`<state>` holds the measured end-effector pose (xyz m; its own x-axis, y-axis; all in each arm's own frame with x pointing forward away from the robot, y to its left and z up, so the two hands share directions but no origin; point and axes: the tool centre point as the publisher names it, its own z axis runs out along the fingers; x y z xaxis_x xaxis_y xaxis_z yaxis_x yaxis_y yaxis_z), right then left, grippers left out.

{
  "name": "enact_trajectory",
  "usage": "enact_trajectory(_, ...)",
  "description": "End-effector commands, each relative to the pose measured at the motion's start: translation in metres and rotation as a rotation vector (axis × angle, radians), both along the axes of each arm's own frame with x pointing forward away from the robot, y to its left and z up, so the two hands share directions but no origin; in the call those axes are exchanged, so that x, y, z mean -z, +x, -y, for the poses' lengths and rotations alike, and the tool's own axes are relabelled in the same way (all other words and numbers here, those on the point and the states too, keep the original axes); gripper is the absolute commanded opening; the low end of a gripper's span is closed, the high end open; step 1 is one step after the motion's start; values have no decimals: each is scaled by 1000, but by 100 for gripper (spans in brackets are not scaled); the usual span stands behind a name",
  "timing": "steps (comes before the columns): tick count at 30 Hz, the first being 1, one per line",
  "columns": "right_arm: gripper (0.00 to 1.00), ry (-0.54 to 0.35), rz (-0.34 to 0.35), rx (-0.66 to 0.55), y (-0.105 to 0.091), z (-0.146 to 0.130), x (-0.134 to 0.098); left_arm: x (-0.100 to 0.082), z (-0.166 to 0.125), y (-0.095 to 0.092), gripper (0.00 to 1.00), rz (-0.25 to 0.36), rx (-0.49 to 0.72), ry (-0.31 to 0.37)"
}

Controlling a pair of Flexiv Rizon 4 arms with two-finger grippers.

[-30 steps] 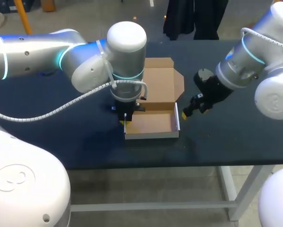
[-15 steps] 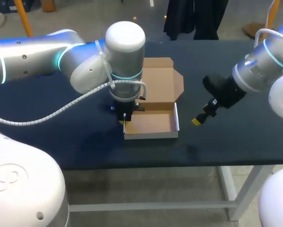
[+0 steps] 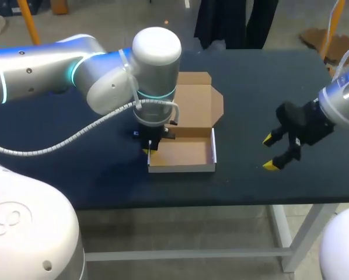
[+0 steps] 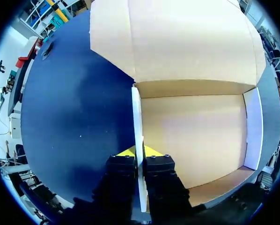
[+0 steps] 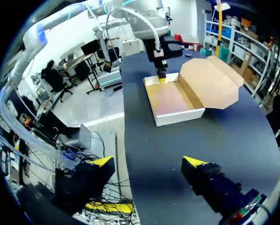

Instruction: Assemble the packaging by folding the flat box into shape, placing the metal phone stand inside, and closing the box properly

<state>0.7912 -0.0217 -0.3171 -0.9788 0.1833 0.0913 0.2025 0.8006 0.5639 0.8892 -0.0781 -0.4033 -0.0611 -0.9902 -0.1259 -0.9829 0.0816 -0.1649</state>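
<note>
While your left gripper pinches a side wall of the open brown cardboard box, your right gripper hangs spread wide, well away from that box.

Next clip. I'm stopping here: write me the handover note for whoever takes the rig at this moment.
Left tool: shut on the left wall of the brown cardboard box with white outer sides.
Right tool: open, empty, over the dark blue table right of the box.
Done: box walls folded up; lid open, laid back behind them.
Left: metal phone stand, in no view, goes inside the empty box; then close the lid.
</note>
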Motion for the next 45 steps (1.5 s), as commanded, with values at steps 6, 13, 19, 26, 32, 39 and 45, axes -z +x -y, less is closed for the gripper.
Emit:
enact_trajectory(6, 100, 2, -6, -35, -5, 4, -4, 5, 0, 3, 0, 31, -40, 114)
enact_trajectory(13, 100, -5, -1, -43, -8, 3, -3, 6, -6, 7, 0, 44, -55, 187)
enact_trajectory(19, 100, -10, -2, -45, -9, 1, -2, 6, -10, 9, 0, 43, -71, 184)
enact_trajectory(26, 100, -13, -8, -44, -8, -1, -1, 5, -11, 8, 0, 19, -71, 89)
enact_trajectory(32, 100, -18, -13, -42, -7, -2, 0, 1, -11, 5, 15, 18, -73, 4)
enact_trajectory(39, 100, -20, -20, -39, -5, -4, 0, -4, -8, 2, 29, 34, -62, -57)
enact_trajectory(45, 100, -25, -23, -36, -4, -5, 0, -16, -8, -4, 45, 49, -43, -158)
